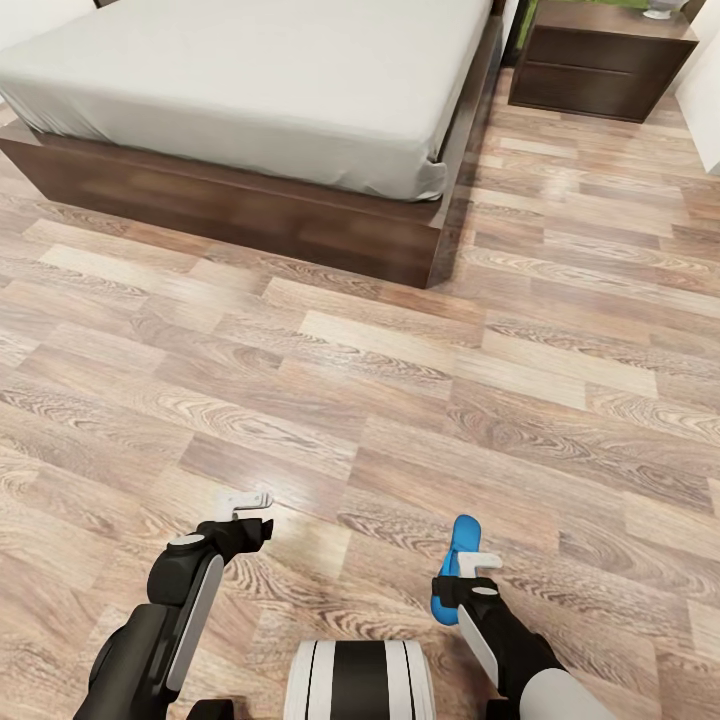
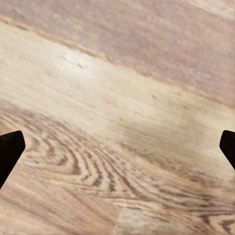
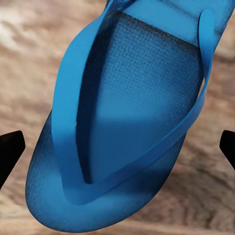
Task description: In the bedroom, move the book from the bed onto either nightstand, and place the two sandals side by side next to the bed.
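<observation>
One bright blue sandal [image 1: 458, 545] lies on the wood-plank floor just in front of my base. My right gripper [image 1: 470, 572] hovers over its near end. In the right wrist view the sandal [image 3: 137, 98] fills the space between the two black fingertips [image 3: 10, 147], which stand wide apart and do not touch it, so the right gripper [image 3: 117, 152] is open. My left gripper [image 1: 248, 503] hangs open over bare floor, with nothing between its fingers [image 2: 10, 149]. The bed [image 1: 250, 205] stands far ahead at the left and the nightstand [image 1: 600, 60] at the back right. The book is out of view.
A wide stretch of plank floor [image 1: 400, 380] separates me from the bed. A white object [image 1: 660, 10] sits on the nightstand top. A white panel [image 1: 705, 100] stands at the right edge beside the nightstand. My white base [image 1: 360, 680] shows at the bottom.
</observation>
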{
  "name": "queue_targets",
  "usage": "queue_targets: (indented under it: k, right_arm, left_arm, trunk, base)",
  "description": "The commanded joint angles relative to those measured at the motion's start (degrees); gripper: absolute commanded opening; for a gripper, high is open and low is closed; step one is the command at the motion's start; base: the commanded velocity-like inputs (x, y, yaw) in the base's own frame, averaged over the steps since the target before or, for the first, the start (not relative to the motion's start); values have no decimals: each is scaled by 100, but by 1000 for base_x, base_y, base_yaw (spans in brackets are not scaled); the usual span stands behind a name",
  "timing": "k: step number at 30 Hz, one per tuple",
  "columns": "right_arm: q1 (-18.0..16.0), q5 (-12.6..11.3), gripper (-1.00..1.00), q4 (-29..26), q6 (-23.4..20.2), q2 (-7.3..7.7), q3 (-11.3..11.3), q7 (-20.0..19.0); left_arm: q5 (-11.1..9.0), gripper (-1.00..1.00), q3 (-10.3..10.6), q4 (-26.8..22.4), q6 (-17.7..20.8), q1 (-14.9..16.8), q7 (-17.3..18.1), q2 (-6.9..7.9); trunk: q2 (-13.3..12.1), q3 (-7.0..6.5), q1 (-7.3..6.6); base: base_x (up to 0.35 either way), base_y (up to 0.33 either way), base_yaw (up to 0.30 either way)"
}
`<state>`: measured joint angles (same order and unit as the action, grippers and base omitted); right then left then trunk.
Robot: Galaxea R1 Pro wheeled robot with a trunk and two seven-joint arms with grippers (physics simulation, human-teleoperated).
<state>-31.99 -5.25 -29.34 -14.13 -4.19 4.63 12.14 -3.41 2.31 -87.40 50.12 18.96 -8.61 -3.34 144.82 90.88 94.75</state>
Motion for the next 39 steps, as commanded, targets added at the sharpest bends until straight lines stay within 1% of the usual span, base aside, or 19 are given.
queue_targets:
  k: [1,5,8,9,12,13,18,23,33,39]
  right_arm:
    - [-1,-55,100,-10,-31,6,43,51]
    - [-12,-58,100,10,-38,7,35,51]
    - [-134,-59,100,78,-40,12,-45,51]
    - [-214,-58,100,172,-39,13,-100,49]
    - [-362,-56,100,421,-25,9,-161,46]
    - [-493,-58,100,629,19,8,-184,42]
    - [-825,-56,100,1171,286,5,-214,36]
    - [-1014,-55,100,1548,533,-11,-225,28]
    - [-1076,-55,100,1660,622,-37,-225,-7]
    - [-1081,-55,100,1664,629,-44,-226,-16]
  left_arm:
    - [-37,100,5,-5,24,2,-44,0]
    - [-37,100,2,-5,24,2,-44,0]
    - [-37,100,5,-5,24,2,-44,0]
    - [-37,100,5,-5,24,2,-44,0]
    - [-37,100,6,-5,24,2,-44,0]
    - [-37,100,6,-5,24,2,-44,0]
    - [-37,100,6,-5,24,2,-40,0]
    - [-37,100,6,-5,24,2,-43,0]
    - [-37,100,6,-5,24,2,-37,0]
    - [-37,100,6,-5,24,2,-36,0]
  trunk:
    - [1,3,-1]
    - [1,3,-1]
    - [1,3,-1]
    - [1,3,-1]
    - [1,3,-1]
    - [1,3,-1]
    - [1,3,-1]
    - [1,3,-1]
    - [1,3,-1]
    - [9,136,15]
  base:
    - [0,0,0]
    - [0,0,0]
    - [0,0,0]
    - [0,0,0]
    - [0,0,0]
    - [0,0,0]
    - [0,0,0]
    - [0,0,0]
    - [0,0,0]
    - [0,0,0]
